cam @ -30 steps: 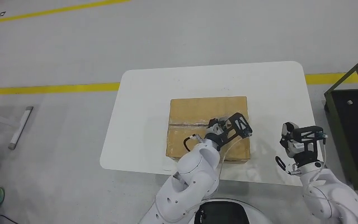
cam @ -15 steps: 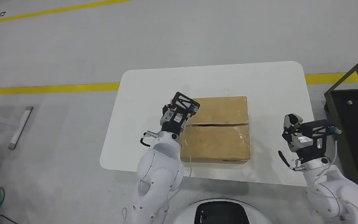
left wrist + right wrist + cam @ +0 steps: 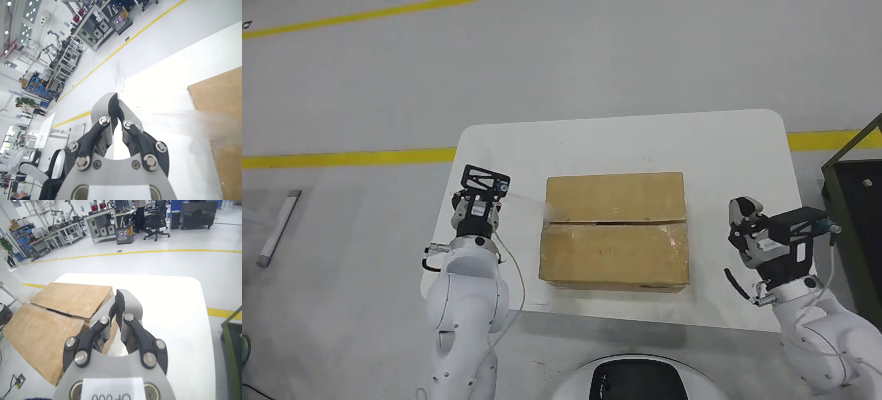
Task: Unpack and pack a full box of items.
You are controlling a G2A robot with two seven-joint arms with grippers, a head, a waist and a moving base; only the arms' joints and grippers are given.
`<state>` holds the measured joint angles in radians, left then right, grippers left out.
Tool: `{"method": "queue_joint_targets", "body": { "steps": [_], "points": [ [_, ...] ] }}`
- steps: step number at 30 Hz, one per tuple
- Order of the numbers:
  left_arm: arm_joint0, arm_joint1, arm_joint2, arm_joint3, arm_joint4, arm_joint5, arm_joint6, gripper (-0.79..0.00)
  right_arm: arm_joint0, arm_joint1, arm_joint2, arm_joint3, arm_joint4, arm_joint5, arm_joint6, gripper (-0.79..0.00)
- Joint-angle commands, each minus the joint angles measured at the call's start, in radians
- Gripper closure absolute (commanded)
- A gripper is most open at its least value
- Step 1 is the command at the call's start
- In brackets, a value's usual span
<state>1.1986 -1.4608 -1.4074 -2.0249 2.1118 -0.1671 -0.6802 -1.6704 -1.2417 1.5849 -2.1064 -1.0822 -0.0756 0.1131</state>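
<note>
Now, left fingers (image 3: 102, 110) pinching clear tape (image 3: 179, 118), cardboard box (image 3: 614, 230) on table (image 3: 722, 150).

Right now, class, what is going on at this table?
The left gripper, beside the cardboard box on the white table, is shut on a strip of clear tape that runs back to the box's top seam. The right gripper hovers on the other side, shut on nothing. The flaps lie flat, not yet opened.
</note>
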Motion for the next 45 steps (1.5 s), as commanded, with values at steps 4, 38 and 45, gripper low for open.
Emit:
{"method": "queue_joint_targets", "body": {
  "steps": [4, 38, 45],
  "points": [
    [0.010, 0.005, -0.051, 0.020, 0.009, 0.004, -0.005, 0.000, 0.017, -0.001, -0.040, 0.001, 0.002, -0.035, 0.010, 0.000],
    [0.025, 0.023, -0.254, -0.024, -0.002, 0.056, -0.037, -0.785, 0.080, -0.006, -0.179, 0.092, -0.076, -0.051, 0.087, 0.000],
    [0.011, 0.027, -0.274, -0.040, 0.002, 0.052, -0.038, -0.785, 0.082, -0.006, -0.179, 0.092, -0.065, -0.046, 0.086, 0.000]
  ]
}}
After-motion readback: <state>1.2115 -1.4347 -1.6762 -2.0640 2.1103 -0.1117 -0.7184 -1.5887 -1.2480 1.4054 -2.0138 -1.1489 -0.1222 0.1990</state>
